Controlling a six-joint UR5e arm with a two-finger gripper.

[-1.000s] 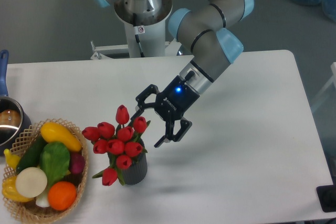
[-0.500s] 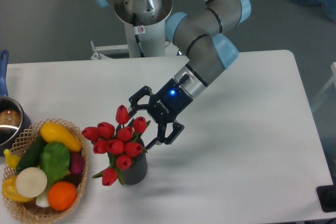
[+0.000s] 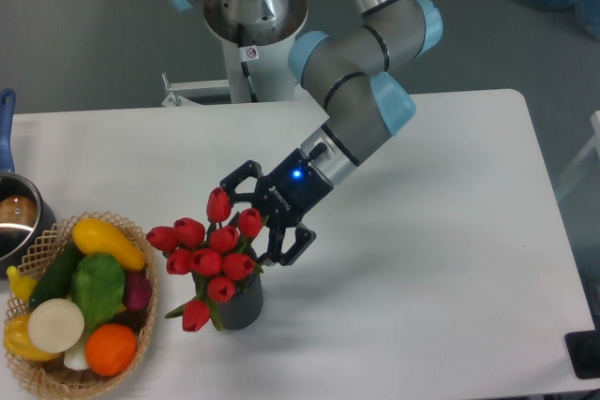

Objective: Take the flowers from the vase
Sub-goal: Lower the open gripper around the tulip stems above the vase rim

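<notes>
A: Flowers (image 3: 208,255) like these are likely soft and light. They could be squashed by a hard squeeze. Where should they be held?

B: The red heads should be left alone. The green stems look stiffer, so a hold is best taken there, just above the mouth of the vase (image 3: 241,303). That part is mostly hidden by the blooms.

A: Where are the flowers seen?

B: They are seen standing in the vase on the white surface (image 3: 422,259), just beside the basket (image 3: 37,377).

A: And the gripper (image 3: 257,214)?

B: It is seen up and to the right of the bunch, right by the top blooms. Its fingers are spread wide, and nothing is held. One finger (image 3: 236,180) is close to the tallest tulip. The other is near the right edge of the bunch. If they are touched, it cannot be told.
</notes>
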